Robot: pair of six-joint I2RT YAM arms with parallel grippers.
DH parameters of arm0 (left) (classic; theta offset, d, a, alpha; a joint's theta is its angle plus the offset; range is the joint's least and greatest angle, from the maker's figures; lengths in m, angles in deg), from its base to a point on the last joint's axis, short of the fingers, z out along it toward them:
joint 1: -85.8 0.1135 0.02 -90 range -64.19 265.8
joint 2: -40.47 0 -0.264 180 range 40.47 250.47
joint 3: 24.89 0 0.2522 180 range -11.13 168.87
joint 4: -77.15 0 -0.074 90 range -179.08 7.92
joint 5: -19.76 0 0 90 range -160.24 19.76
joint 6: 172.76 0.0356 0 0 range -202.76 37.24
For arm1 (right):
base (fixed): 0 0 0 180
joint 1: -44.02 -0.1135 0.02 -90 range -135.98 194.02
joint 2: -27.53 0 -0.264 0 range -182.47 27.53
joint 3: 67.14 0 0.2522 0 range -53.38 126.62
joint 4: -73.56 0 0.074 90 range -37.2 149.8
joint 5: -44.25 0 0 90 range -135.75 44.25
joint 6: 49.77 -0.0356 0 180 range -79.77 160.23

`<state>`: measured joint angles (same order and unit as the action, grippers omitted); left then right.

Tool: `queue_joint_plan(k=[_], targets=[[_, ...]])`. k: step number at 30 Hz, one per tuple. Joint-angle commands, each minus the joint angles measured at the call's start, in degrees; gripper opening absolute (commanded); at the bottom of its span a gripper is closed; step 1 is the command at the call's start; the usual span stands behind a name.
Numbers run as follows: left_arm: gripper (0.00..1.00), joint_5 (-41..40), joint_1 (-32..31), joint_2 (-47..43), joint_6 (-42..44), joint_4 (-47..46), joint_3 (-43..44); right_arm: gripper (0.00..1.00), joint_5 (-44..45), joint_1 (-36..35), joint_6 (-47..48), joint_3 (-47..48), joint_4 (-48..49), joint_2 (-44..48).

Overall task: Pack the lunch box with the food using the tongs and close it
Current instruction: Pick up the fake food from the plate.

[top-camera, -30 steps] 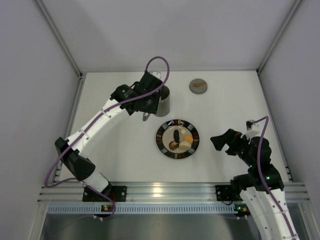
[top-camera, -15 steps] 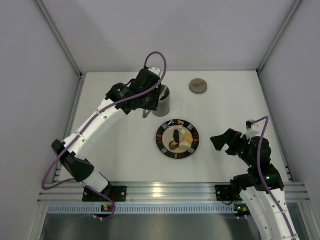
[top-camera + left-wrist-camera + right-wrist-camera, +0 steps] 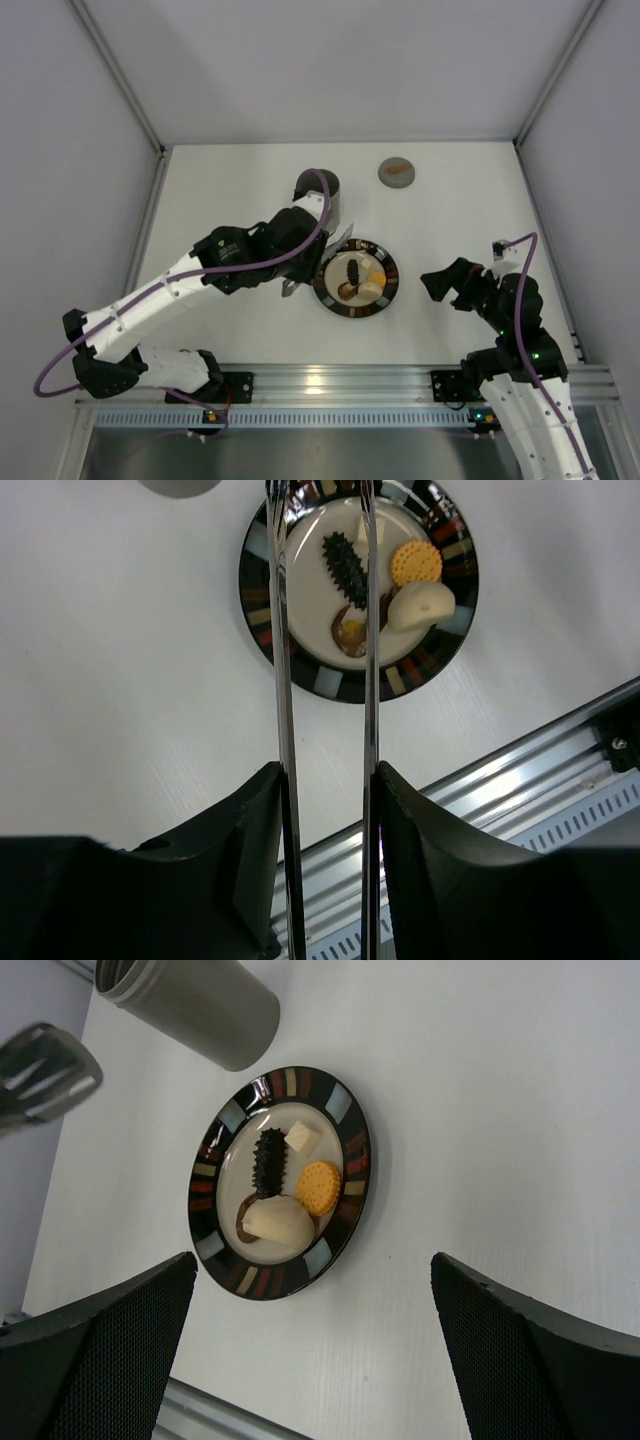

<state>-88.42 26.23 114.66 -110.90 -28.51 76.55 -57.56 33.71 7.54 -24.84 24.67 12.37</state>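
My left gripper (image 3: 327, 775) is shut on the tongs (image 3: 284, 680), one silver arm against each finger. The tongs' tips reach over the back-left edge of the striped dark plate (image 3: 258, 610), a gap between them and nothing in it. The food lies on the plate: a black spiky piece (image 3: 345, 568), an orange cracker (image 3: 415, 562), a cream piece (image 3: 420, 605), a brown piece and a small pale cube. The lunch box (image 3: 328, 192) stands upright behind the plate (image 3: 391, 291), partly behind the left arm's cable. My right gripper (image 3: 432, 285) hangs open to the right of the plate.
The flat grey lid (image 3: 397, 172) with an orange mark lies at the back, right of the lunch box. The aluminium rail (image 3: 330, 385) runs along the near table edge. In the right wrist view the tongs' tips (image 3: 45, 1070) show left of the lunch box (image 3: 190, 1005).
My left arm has swung from beside the lunch box toward the near side, bringing the tongs to the plate's left edge. The right arm has not moved.
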Motion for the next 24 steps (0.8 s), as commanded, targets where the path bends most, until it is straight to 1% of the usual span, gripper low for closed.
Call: queue_joint_plan(k=[1,2,6,7,12,24], targets=[[0.46,-2.57,-0.63,-1.33,-4.63,-3.0,-5.31,1.0,-0.4,0.64,-0.36,-0.14,2.26,0.39],[0.46,-2.39,-0.72,-1.51,-5.08,-4.57,-7.67,0.99,-0.49,0.64,-0.27,-0.23,2.35,0.39],[0.48,-2.04,-0.81,-0.54,-6.75,-7.57,-11.47,1.0,-0.49,0.55,-0.18,-0.5,2.18,0.74],[0.51,-2.13,-0.81,0.16,-7.01,-8.19,-12.0,0.99,-0.49,0.64,-0.18,-0.58,2.09,0.83],[0.51,-1.96,-0.81,2.27,-8.42,-12.05,-15.07,0.99,-0.4,0.64,-0.18,-0.67,1.83,1.01],[0.51,0.24,-1.16,6.66,-9.3,-17.77,-17.72,0.99,-0.23,0.64,-0.1,-0.59,1.47,1.18]])
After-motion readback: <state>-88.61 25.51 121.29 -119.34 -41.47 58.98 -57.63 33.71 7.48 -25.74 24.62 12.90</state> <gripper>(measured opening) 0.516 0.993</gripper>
